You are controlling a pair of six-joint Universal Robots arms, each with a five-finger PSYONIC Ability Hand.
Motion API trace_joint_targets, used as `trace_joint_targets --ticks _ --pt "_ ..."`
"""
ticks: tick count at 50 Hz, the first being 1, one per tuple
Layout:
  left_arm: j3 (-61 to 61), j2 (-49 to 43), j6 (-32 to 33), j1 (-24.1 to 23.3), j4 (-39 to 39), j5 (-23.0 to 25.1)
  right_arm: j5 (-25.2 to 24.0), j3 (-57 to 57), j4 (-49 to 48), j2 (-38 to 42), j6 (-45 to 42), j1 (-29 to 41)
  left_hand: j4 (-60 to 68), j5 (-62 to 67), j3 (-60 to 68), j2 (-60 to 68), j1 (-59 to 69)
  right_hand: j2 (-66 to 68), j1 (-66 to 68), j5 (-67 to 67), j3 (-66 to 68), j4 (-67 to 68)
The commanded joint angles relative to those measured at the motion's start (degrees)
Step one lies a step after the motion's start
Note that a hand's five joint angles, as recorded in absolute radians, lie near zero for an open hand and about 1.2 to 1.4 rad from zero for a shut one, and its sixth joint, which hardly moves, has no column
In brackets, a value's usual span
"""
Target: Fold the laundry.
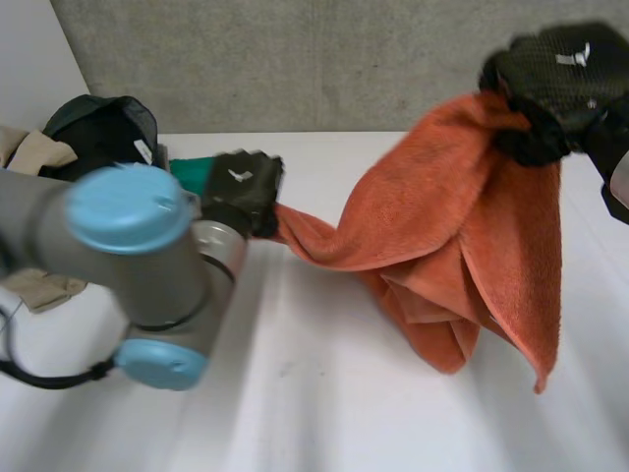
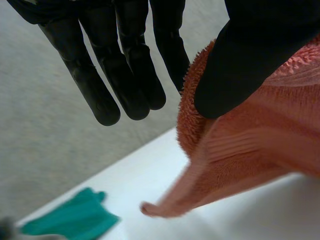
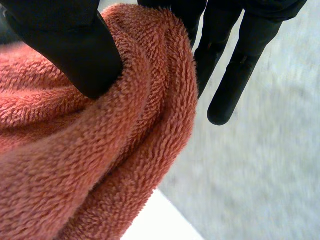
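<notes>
An orange towel [image 1: 442,216] hangs above the white table [image 1: 314,393], stretched between my two hands. My right hand [image 1: 550,79] holds it high at the far right, and most of the cloth drapes down in folds below. In the right wrist view the thumb [image 3: 65,45] presses a bunched edge of the towel [image 3: 100,165] against the fingers. My left hand [image 1: 241,192] is lower, at the towel's left corner. Its thumb [image 2: 245,60] pinches the towel [image 2: 260,150] against the near-straight fingers [image 2: 125,65], and a small tip of cloth dangles below.
A green cloth [image 1: 187,169] lies on the table behind my left hand. A dark garment [image 1: 98,128] and beige cloth [image 1: 34,152] are piled at the far left. My left arm's elbow [image 1: 128,246] stands over the near left. A grey wall [image 1: 295,59] backs the table.
</notes>
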Motion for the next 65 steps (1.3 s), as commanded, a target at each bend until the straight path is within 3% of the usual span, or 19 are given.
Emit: trace_joint_targets --ticks 1,6,13,15,16,17,18,22,28,36,43,56,58,61,65 --pt "-10.2 15.4 0.2 1.9 -7.5 7.8 0.7 -2.9 4.6 10.3 -7.7 -5.0 11.4 15.5 12.0 11.6 13.1 12.5 19.0 14.7 11.6 11.2" --pt "-13.7 16.8 0.2 2.1 -10.6 11.8 0.7 -5.2 4.3 18.8 -8.5 -3.4 11.4 15.5 12.0 11.6 13.1 12.5 19.0 14.7 11.6 11.2" --pt "-12.1 9.4 0.5 2.2 -10.9 10.1 0.7 -10.2 2.0 32.7 -13.6 0.6 11.4 15.5 12.0 11.6 13.1 12.5 19.0 14.7 11.6 11.2" --pt "-10.4 7.4 0.5 2.1 -11.1 9.1 1.2 -11.8 1.4 34.8 -15.1 0.6 11.4 15.5 12.0 11.6 13.1 -12.5 -6.0 -10.3 -13.5 -13.8" --pt "-9.9 7.0 0.5 2.1 -11.2 8.6 2.3 -12.6 0.4 35.1 -15.8 0.9 11.4 15.5 12.0 11.6 13.1 -44.6 -38.1 -42.5 -45.6 -45.9" --pt "-9.5 6.8 0.5 2.2 -11.4 8.3 2.7 -12.7 -0.2 34.7 -15.7 1.0 11.4 15.5 12.0 11.6 13.1 -56.1 -49.6 -53.9 -57.1 -57.4" --pt "-8.9 6.8 0.5 2.2 -11.7 7.6 3.2 -12.6 -1.0 34.4 -15.4 1.0 11.4 15.5 12.0 11.6 13.1 -57.5 -51.0 -55.3 -58.4 -58.8" --pt "-8.6 7.5 0.4 2.0 -11.9 6.8 4.6 -9.2 -4.4 30.0 -13.2 0.3 11.4 15.5 12.0 11.6 13.1 -57.5 -51.0 -55.3 -58.4 -58.8" --pt "-8.6 10.3 0.3 1.9 -11.9 6.8 5.0 -0.2 -3.2 17.0 -5.1 -3.9 11.4 15.5 12.0 11.6 13.1 -57.0 -50.6 -54.9 -58.0 -58.4" --pt "-8.7 11.4 0.1 2.0 -11.9 6.7 4.1 12.6 3.1 10.8 -1.8 -12.3 11.4 15.5 12.0 11.6 13.1 -38.6 -32.1 -36.5 -39.6 -39.9" --pt "-9.1 11.4 0.1 2.0 -11.8 6.7 0.7 18.9 -4.7 11.5 0.4 -12.8 11.4 15.5 12.0 11.6 13.1 -36.3 -29.9 -34.2 -37.3 -37.7" --pt "-9.2 11.4 0.0 2.5 -11.6 6.6 0.1 12.7 -20.2 32.2 -0.1 -12.1 11.4 15.5 12.0 11.6 13.1 -36.9 -30.4 -34.7 -37.9 -38.2" --pt "-9.1 11.5 -0.1 3.1 -11.6 6.6 0.6 11.3 -20.5 33.7 -0.1 -12.1 11.4 15.5 12.0 11.6 13.1 -30.8 -24.4 -28.7 -31.8 -32.2" --pt "-8.7 12.0 -0.1 3.7 -11.6 6.5 2.7 8.7 -20.5 34.1 0.0 -12.1 11.4 15.5 12.0 11.6 13.1 9.3 15.8 11.4 8.3 8.0" --pt "-8.6 14.8 0.0 4.8 -11.7 6.5 6.6 7.2 -19.7 31.1 0.2 -12.8 11.4 15.5 12.0 11.6 13.1 12.5 19.0 14.7 11.6 11.2"
